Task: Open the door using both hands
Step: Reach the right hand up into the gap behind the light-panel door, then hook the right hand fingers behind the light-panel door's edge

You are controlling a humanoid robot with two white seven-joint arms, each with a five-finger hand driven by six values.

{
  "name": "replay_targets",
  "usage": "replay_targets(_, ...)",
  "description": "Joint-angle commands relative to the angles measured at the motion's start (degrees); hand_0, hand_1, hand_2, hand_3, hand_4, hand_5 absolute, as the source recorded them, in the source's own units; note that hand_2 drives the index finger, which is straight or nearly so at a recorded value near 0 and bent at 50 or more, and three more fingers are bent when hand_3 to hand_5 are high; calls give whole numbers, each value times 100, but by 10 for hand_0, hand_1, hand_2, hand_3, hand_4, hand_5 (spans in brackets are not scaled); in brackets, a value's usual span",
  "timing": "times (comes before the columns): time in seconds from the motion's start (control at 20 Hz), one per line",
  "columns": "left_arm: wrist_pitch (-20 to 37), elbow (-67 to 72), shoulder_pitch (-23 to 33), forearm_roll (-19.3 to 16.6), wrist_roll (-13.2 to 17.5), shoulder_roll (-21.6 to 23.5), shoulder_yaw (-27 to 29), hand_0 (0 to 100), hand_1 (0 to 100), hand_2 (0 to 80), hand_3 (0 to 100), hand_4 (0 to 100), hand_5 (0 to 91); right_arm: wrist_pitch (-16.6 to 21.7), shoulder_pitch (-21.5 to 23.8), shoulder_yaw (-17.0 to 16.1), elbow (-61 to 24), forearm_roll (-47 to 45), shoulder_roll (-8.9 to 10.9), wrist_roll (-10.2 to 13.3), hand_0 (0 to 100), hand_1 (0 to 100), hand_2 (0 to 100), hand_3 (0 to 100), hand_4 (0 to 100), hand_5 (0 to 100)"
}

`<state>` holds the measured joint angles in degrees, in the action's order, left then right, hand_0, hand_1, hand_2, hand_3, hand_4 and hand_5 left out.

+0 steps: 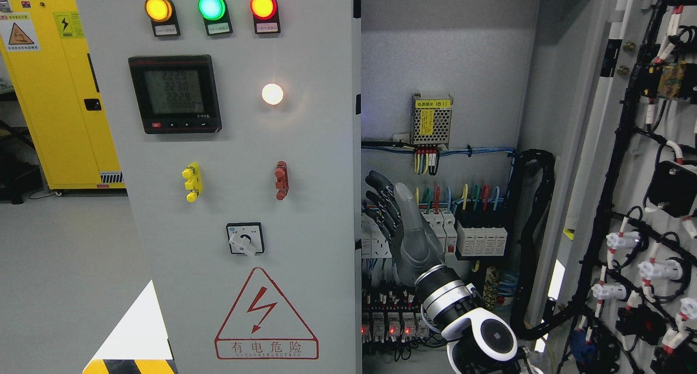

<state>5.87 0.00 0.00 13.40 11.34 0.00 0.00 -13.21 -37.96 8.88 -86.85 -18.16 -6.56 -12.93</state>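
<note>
A robot's right hand (395, 221), its arm rising from the lower right of the head view, reaches into an electrical cabinet with fingers extended and slightly spread, holding nothing. The left hand is out of sight. To the right, nearest the camera, the right door (642, 200) stands swung wide, its inner face laced with black cable looms and white connectors. To the left, the left door (239, 200) appears shut or nearly so, carrying a warning triangle (266, 315), a rotary switch (245, 239), a yellow handle (191, 182), a red handle (281, 180), a digital meter (175, 93) and four lit lamps (211, 8). Just behind the open palm sit rows of circuit breakers (438, 227) and wired terminals; farther back, a small power supply (431, 120) hangs on the rear wall. The hazard from here looks plain: lamps and meter suggest live equipment, and a careless sweep toward the left door's edge could snag wiring or trip a breaker. A yellow cabinet (60, 91) stands far left.
</note>
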Motion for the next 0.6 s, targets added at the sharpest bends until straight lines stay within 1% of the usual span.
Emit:
replay_targets(0.0, 2, -17, 71, -4, 0, 62, 176, 0, 0, 0, 0, 0, 0, -23, -202, -246, 467, -240, 41, -157, 216, 0, 0, 0, 0, 0)
replay_targets(0.05, 2, -17, 70, 5, 0, 53, 176, 0, 0, 0, 0, 0, 0, -23, -255, -333, 589, -249, 76, -323, 216, 0, 0, 0, 0, 0)
replay_targets(0.1, 2, -17, 70, 5, 0, 53, 176, 0, 0, 0, 0, 0, 0, -15, -273, -395, 660, -249, 120, -638, 217, 0, 0, 0, 0, 0)
replay_targets(0.15, 2, -26, 70, 5, 0, 53, 176, 0, 0, 0, 0, 0, 0, -23, -282, -396, 678, -240, 129, -876, 217, 0, 0, 0, 0, 0)
replay_targets(0.2, 2, -26, 70, 5, 0, 53, 176, 0, 0, 0, 0, 0, 0, -23, -308, -404, 679, -240, 129, -948, 217, 0, 0, 0, 0, 0)
replay_targets(0.25, 2, -26, 70, 5, 0, 53, 176, 0, 0, 0, 0, 0, 0, -23, -326, -413, 696, -240, 129, -949, 217, 0, 0, 0, 0, 0)
replay_targets(0.4, 11, -26, 62, 5, 0, 88, 167, 0, 0, 0, 0, 0, 0, -23, -387, -422, 836, -249, 146, -1080, 215, 0, 0, 0, 0, 0)
replay_targets(0.55, 11, -26, 62, 5, 0, 88, 176, 0, 0, 0, 0, 0, 0, -32, -414, -518, 907, -249, 146, -1326, 215, 0, 0, 0, 0, 0)
